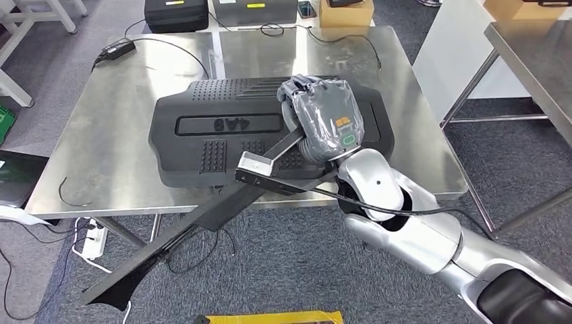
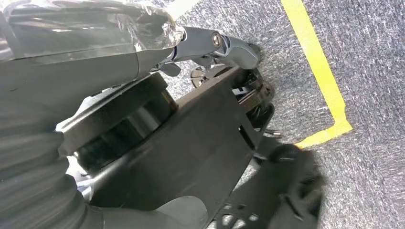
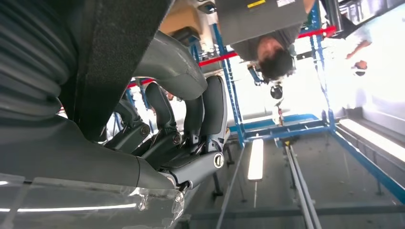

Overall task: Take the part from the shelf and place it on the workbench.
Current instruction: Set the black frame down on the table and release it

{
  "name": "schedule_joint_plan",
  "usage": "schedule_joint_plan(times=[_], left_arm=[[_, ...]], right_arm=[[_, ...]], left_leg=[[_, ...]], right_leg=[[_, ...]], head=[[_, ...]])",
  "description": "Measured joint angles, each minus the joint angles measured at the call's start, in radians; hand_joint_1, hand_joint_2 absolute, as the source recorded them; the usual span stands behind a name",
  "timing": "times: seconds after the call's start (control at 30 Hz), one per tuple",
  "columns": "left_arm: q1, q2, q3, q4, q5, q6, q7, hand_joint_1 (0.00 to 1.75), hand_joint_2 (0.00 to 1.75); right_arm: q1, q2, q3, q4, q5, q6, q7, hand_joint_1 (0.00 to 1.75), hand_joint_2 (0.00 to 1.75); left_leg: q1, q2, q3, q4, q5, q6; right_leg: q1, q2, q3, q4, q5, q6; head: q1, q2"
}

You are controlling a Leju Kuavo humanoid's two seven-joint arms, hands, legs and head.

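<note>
The part (image 1: 222,128) is a large black moulded panel with ribbed patches. It lies flat on the steel workbench (image 1: 115,115). My right hand (image 1: 324,118) rests over the part's right end with its back turned up. In the right wrist view its thumb (image 3: 174,67) and dark fingers (image 3: 210,112) curl around a black textured strip. My left hand (image 2: 86,52) hangs low over grey carpet, with a finger (image 2: 229,45) stretched out and nothing in it.
A long black strip (image 1: 168,243) slants from my right hand out past the workbench's front edge to the left. Cables and a power brick (image 1: 118,48) lie at the table's back left. Another steel table (image 1: 533,61) stands at the right. Yellow floor tape (image 2: 320,71) runs below the left hand.
</note>
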Motion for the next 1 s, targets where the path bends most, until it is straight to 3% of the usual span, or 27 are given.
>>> schedule_joint_plan(times=[0.03,0.07,0.17,0.23,0.27,0.37,0.4,0.5,0.53,0.57,0.6,0.67,0.73,0.83,0.9,0.93,1.0], left_arm=[[0.001,-0.001,0.0,0.0,-0.001,-0.001,0.001,0.0,1.75],[0.001,-0.001,0.0,0.0,-0.002,-0.001,0.003,0.0,1.75],[0.0,-0.001,0.0,0.0,-0.006,-0.002,0.006,0.0,1.75],[-0.002,-0.001,0.0,0.0,-0.008,-0.004,0.008,0.0,1.75],[-0.003,-0.001,-0.001,0.0,-0.008,-0.004,0.008,0.0,1.75],[-0.008,-0.002,-0.001,0.0,-0.009,-0.006,0.008,0.0,1.75],[-0.01,-0.002,-0.001,0.0,-0.009,-0.006,0.007,0.0,1.75],[-0.012,-0.002,-0.002,0.0,-0.01,-0.006,0.007,0.0,1.75],[-0.013,-0.002,-0.002,0.0,-0.01,-0.006,0.007,0.0,1.75],[-0.014,-0.002,-0.002,0.0,-0.01,-0.006,0.006,0.0,1.75],[-0.016,-0.002,-0.002,0.0,-0.01,-0.006,0.006,0.0,1.75],[-0.015,-0.002,-0.003,0.0,-0.01,-0.006,0.007,0.0,1.75],[-0.012,-0.002,-0.003,0.0,-0.01,-0.006,0.007,0.0,1.75],[-0.012,-0.002,-0.003,0.0,-0.01,-0.007,0.006,0.0,1.75],[-0.013,-0.002,-0.003,0.0,-0.009,-0.007,0.006,0.0,1.75],[-0.013,-0.002,-0.004,0.0,-0.009,-0.007,0.006,0.0,1.75],[-0.014,-0.003,-0.004,0.0,-0.009,-0.007,0.006,0.0,1.75]], right_arm=[[-0.001,0.0,0.0,0.0,0.0,0.0,0.001,1.75,1.75],[-0.002,0.0,0.0,0.0,0.001,0.001,0.001,1.75,1.75],[-0.015,0.0,0.0,0.0,0.001,0.003,0.002,1.75,1.75],[-0.026,0.002,0.0,0.0,0.001,0.005,0.004,1.75,1.75],[-0.032,0.003,0.0,0.0,0.001,0.006,0.005,1.75,1.75],[-0.053,0.006,-0.004,0.0,0.001,0.01,0.008,1.75,1.75],[-0.063,0.008,-0.005,0.001,0.001,0.011,0.009,1.75,1.75],[-0.088,0.014,-0.005,0.005,-0.004,0.018,0.016,1.75,1.75],[-0.093,0.016,-0.005,0.009,-0.008,0.021,0.019,1.75,1.75],[-0.099,0.018,-0.005,0.013,-0.012,0.022,0.021,1.75,1.75],[-0.106,0.021,-0.006,0.018,-0.017,0.022,0.022,1.75,1.75],[-0.123,0.028,-0.007,0.026,-0.023,0.02,0.025,1.75,1.75],[-0.137,0.034,-0.007,0.034,-0.026,0.019,0.027,1.75,1.75],[-0.148,0.039,-0.009,0.042,-0.028,0.018,0.03,1.75,1.75],[-0.156,0.041,-0.011,0.046,-0.029,0.017,0.03,1.75,1.75],[-0.159,0.041,-0.012,0.048,-0.029,0.017,0.03,1.75,1.75],[-0.16,0.042,-0.013,0.054,-0.029,0.016,0.031,1.75,1.75]], left_leg=[[0.001,-0.001,0.007,0.002,-0.008,-0.003],[0.001,-0.002,0.016,0.004,-0.018,-0.006],[0.003,-0.002,0.047,0.012,-0.049,-0.017],[0.005,0.0,0.053,0.016,-0.062,-0.027],[0.004,0.001,0.053,0.017,-0.065,-0.033],[0.003,0.003,0.043,0.051,-0.079,-0.052],[0.006,0.003,0.022,0.094,-0.089,-0.059],[0.019,0.004,-0.095,0.282,-0.147,-0.08],[0.022,0.004,-0.127,0.319,-0.155,-0.082],[0.024,0.004,-0.144,0.322,-0.142,-0.083],[0.025,0.004,-0.146,0.289,-0.106,-0.081],[0.023,0.004,-0.123,0.162,0.0,-0.072],[0.015,0.005,-0.103,0.071,0.048,-0.06],[0.012,0.008,-0.083,0.038,0.036,-0.041],[0.015,0.005,-0.06,0.022,0.032,-0.03],[0.017,0.004,-0.048,0.016,0.029,-0.026],[0.014,0.002,-0.033,0.013,0.018,-0.019]], right_leg=[[-0.001,0.0,-0.031,0.026,0.004,0.003],[-0.003,0.0,-0.045,0.018,0.03,0.005],[-0.003,-0.002,-0.015,-0.142,0.165,0.006],[0.005,-0.003,0.003,-0.201,0.185,-0.007],[0.009,-0.003,0.005,-0.205,0.177,-0.016],[0.005,-0.002,0.026,-0.217,0.165,-0.039],[0.002,-0.001,0.036,-0.221,0.161,-0.043],[0.0,-0.001,0.062,-0.224,0.142,-0.051],[0.0,-0.001,0.071,-0.224,0.133,-0.051],[-0.001,-0.001,0.082,-0.224,0.125,-0.05],[-0.002,0.0,0.094,-0.224,0.116,-0.049],[-0.003,0.002,0.116,-0.225,0.099,-0.042],[-0.003,0.004,0.126,-0.227,0.088,-0.031],[-0.003,0.0,0.137,-0.229,0.076,-0.014],[-0.003,-0.002,0.127,-0.188,0.06,-0.009],[-0.003,-0.001,0.1,-0.135,0.042,-0.007],[-0.003,-0.001,0.017,-0.005,0.001,-0.005]], head=[[0.005,0.0],[0.01,0.0],[0.023,0.0],[0.026,0.0],[0.026,0.0],[0.024,0.0],[0.02,0.0],[0.003,0.0],[-0.002,0.0],[-0.005,0.0],[-0.009,0.0],[-0.018,0.0],[-0.025,0.0],[-0.023,0.0],[-0.014,0.0],[-0.008,0.0],[0.004,0.0]])
